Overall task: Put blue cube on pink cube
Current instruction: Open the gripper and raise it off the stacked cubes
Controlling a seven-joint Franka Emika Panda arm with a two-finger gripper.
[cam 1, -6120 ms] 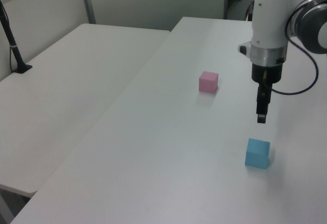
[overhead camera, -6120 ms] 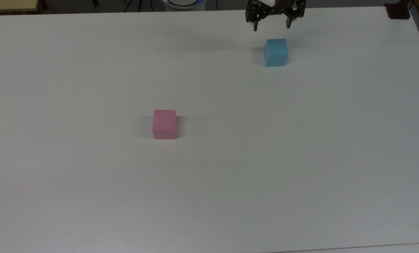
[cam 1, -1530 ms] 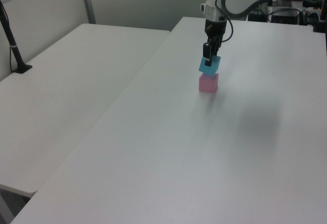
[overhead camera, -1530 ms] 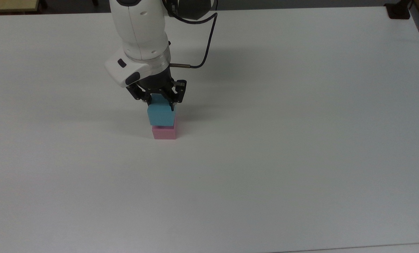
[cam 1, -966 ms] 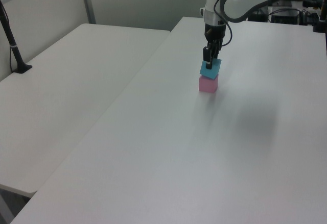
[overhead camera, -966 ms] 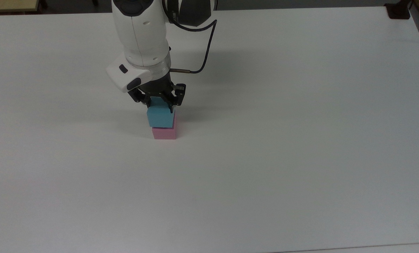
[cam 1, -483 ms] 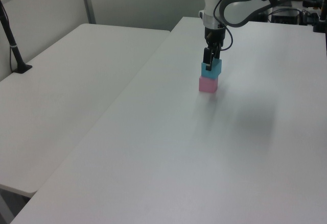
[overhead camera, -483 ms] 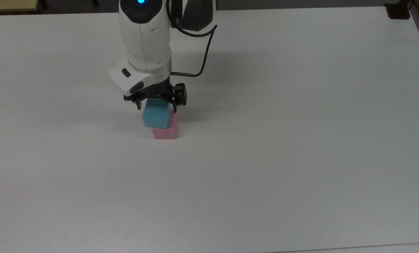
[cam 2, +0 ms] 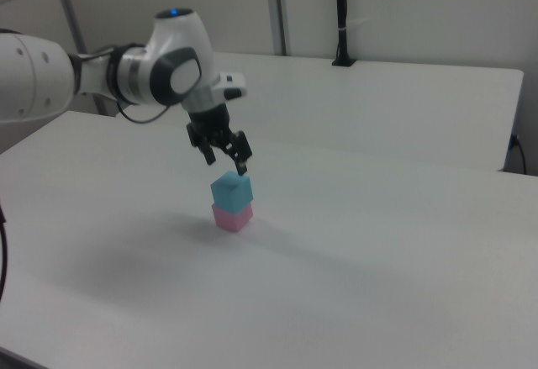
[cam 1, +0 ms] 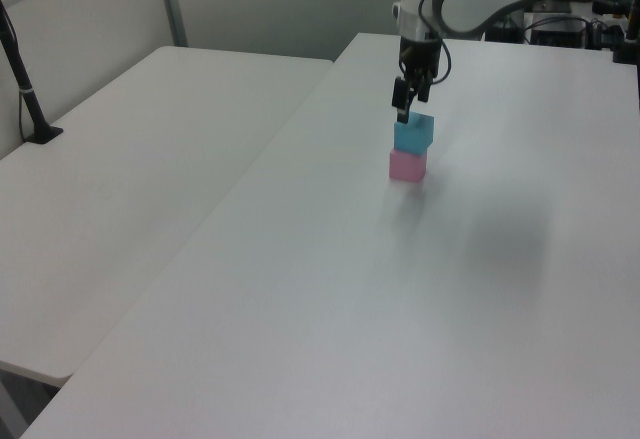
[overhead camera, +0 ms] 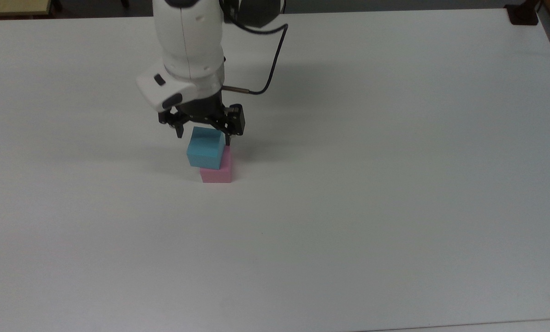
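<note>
Matte blue cube (overhead camera: 205,149) stacked on pink cube (overhead camera: 219,173), black jaws spread open just above, smooth white table (overhead camera: 394,184).

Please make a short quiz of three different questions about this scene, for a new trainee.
1. True or false: the blue cube rests on the pink cube.
2. How do the jaws of the gripper stand? A. shut on the blue cube B. open, above the blue cube C. shut on the pink cube
3. What surface carries the stack?

Key: 1. True. 2. B. 3. The white table.
</note>
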